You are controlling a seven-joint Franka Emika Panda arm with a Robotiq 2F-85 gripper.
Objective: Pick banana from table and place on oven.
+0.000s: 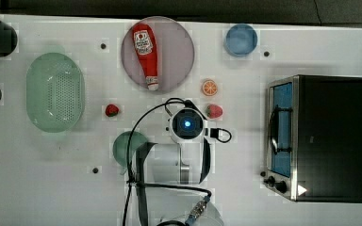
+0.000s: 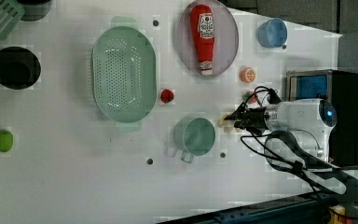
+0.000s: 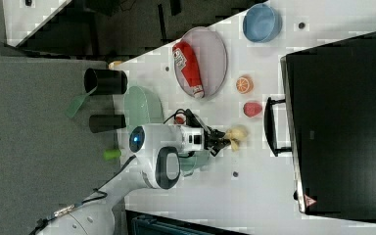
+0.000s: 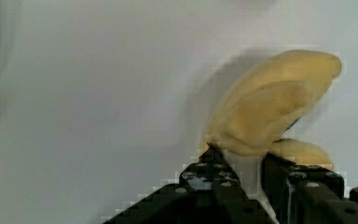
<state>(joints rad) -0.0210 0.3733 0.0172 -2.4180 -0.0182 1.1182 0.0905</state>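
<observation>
The pale yellow peeled banana point(image 4: 270, 107) lies by the white table point(image 1: 52, 179), its narrow end between my black fingers point(image 4: 205, 170). My gripper point(image 4: 240, 156) is closing on that end. In the left view the banana point(image 2: 225, 122) pokes out from the gripper point(image 2: 235, 119), just to the right of a green cup. The right view has the banana point(image 3: 236, 134) to the left of the oven handle, at the gripper's fingers. The oven point(image 1: 334, 136) with its black top stands at the top view's right. In the top view my wrist point(image 1: 187, 123) covers the banana.
A ketchup bottle point(image 1: 146, 54) lies on a grey plate point(image 1: 179, 52). A blue bowl point(image 1: 241, 39), an orange slice point(image 1: 209, 87), two strawberries point(image 1: 214, 111) point(image 1: 111, 110), a green colander point(image 1: 55, 92) and a green cup point(image 2: 195, 136) surround the arm. Black cups point(image 2: 16, 67) and a lime point(image 2: 3, 140) sit farther off.
</observation>
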